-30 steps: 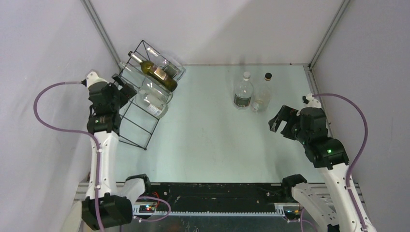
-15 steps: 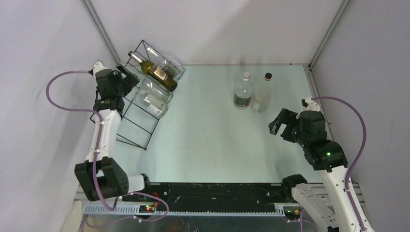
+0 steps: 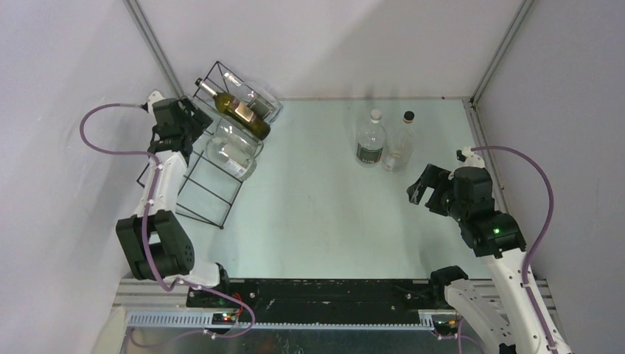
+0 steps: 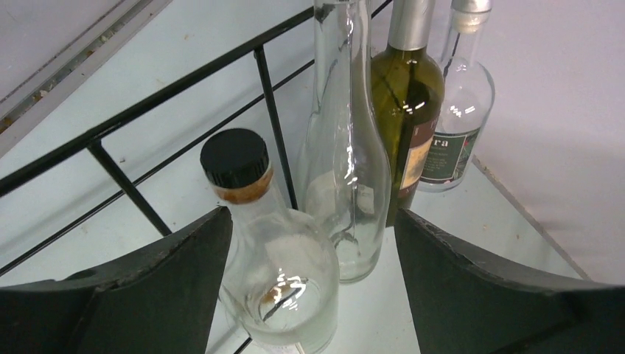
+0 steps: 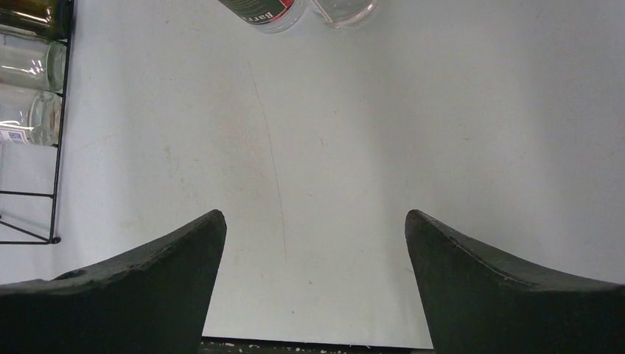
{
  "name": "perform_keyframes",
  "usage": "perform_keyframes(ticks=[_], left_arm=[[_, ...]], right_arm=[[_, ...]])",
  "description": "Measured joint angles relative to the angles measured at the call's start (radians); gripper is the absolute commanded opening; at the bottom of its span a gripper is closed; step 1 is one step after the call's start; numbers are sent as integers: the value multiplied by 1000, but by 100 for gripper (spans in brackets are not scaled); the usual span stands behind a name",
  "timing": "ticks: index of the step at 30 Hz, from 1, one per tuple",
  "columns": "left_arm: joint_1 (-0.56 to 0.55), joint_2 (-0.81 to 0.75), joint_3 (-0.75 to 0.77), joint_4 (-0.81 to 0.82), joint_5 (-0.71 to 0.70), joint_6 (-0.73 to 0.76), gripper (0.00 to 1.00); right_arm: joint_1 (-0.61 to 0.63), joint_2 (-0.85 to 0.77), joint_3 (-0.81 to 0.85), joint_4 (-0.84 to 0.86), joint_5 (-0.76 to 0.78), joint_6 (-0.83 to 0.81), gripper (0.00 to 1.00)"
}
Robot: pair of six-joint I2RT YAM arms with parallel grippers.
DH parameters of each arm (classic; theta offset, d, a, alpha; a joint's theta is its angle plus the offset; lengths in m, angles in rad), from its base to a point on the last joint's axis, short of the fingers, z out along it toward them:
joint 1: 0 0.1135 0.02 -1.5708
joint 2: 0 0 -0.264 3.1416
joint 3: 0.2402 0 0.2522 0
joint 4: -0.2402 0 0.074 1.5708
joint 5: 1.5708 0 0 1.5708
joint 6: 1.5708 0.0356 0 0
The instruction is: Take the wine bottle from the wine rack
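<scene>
The black wire wine rack [image 3: 210, 181] stands at the table's far left, with several bottles lying in its cells. The wine bottle [image 3: 239, 110] is dark green with a gold label and lies in the upper row; in the left wrist view the wine bottle [image 4: 409, 96] shows a silver foil neck. My left gripper [image 3: 193, 118] is at the rack's left side, open. In its wrist view the left gripper [image 4: 311, 214] straddles a clear black-capped bottle [image 4: 276, 284], the right finger well clear of it. My right gripper [image 3: 421, 190] hangs open over bare table, empty.
Two clear bottles stand at the back middle, a white-capped bottle [image 3: 370, 140] and a black-capped bottle [image 3: 402, 144]. A tall clear bottle [image 4: 346, 147] and a labelled clear bottle [image 4: 461, 110] flank the wine bottle. Rack wires [image 4: 147, 103] cross behind the left fingers. Walls close in on both sides.
The left arm has stretched farther back, bringing its gripper to the bottle necks at the rack's left side, and its jaws have narrowed a little. The right arm has barely shifted.
</scene>
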Motion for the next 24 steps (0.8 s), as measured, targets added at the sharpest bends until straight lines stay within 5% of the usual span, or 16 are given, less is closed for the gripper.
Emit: perform_keyframes(ticks=[24], left_arm=[[3, 176, 76, 25, -76, 19, 69]], right_arm=[[-1, -3, -6, 5, -14, 18, 93]])
